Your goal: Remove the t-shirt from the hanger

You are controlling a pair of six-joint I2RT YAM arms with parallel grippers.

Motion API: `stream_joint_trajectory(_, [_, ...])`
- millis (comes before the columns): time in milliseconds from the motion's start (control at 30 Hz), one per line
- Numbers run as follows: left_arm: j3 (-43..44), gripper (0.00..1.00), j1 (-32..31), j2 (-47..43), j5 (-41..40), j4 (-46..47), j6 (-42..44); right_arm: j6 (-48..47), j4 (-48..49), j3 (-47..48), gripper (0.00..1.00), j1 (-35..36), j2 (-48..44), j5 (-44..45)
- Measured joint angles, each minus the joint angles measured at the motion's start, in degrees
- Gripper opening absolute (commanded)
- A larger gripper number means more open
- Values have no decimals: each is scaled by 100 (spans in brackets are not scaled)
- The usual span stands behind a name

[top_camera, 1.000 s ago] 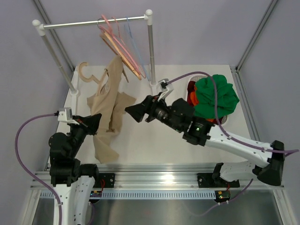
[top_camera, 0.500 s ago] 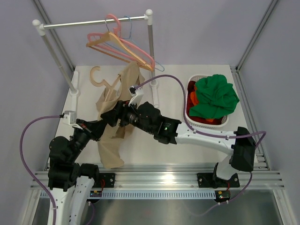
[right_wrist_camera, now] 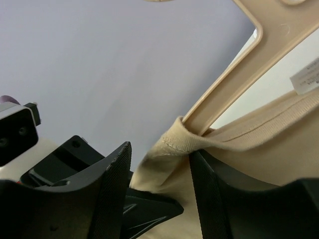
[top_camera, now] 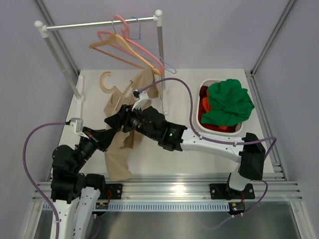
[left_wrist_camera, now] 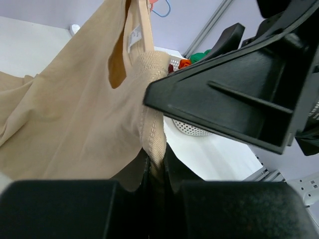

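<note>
The beige t-shirt (top_camera: 118, 152) hangs lifted over the table's left side, its top bunched on the pale plastic hanger (top_camera: 105, 82). My left gripper (top_camera: 103, 137) is shut on the shirt's ribbed edge (left_wrist_camera: 153, 144), held below the hanger. My right gripper (top_camera: 114, 121) is open, right beside the left one. In the right wrist view its fingers (right_wrist_camera: 112, 184) straddle the shirt's stitched edge (right_wrist_camera: 174, 144) where the hanger arm (right_wrist_camera: 224, 92) comes out of the fabric. Most of the hanger's other arm is hidden under the cloth.
A clothes rail (top_camera: 99, 23) at the back carries pink hangers (top_camera: 130, 46) and an orange-brown wooden one. Its right post (top_camera: 160, 55) stands just behind the shirt. A white basket (top_camera: 234, 130) at the right holds a green garment (top_camera: 228, 102) over red cloth.
My right arm swung left from the table's middle to the shirt and now straddles its edge. The shirt and hanger shifted right a little. The hangers on the rail swung.
</note>
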Motion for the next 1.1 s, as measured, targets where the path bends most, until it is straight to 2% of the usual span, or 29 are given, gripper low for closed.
stream_joint_trajectory(67, [2,0,0,0,35,-22,2,2,-33,0,49,0,42,0])
stream_joint_trajectory(100, [4,0,0,0,50,-37,0,0,-57,0,41,0,48,4])
stream_joint_trajectory(200, [42,0,0,17,81,-59,7,116,-63,-7,29,-4,50,9])
stream_joint_trajectory(233, [68,2,0,42,103,-83,9,199,-7,-17,21,-4,46,4])
stream_joint_trajectory(267, [107,18,0,87,142,-94,15,271,72,-44,17,0,33,7])
stream_joint_trajectory(333, [177,42,-2,186,330,-94,55,380,249,-188,7,9,-59,-9])
stream_joint_trajectory(367, [254,63,-15,236,476,-79,87,345,284,-326,5,9,-144,-4])
stream_joint_trajectory(433, [485,78,-33,315,767,-98,179,367,337,-608,3,0,-304,48])
stream_joint_trajectory(467, [592,82,-37,328,883,-146,243,385,352,-706,1,-15,-378,98])
stream_joint_trajectory(600, [1276,82,-46,645,1338,-284,494,382,337,-1204,0,-31,-708,142])
stream_joint_trajectory(733, [1565,78,-46,715,1294,-334,516,378,280,-1648,1,-31,-1043,157])
stream_joint_trajectory(867, [1617,70,-46,758,717,-389,411,378,262,-1965,1,-31,-1325,125])
stream_joint_trajectory(1100, [1582,71,-46,1246,-125,-17,57,378,267,-2111,1,-31,-1513,-107])
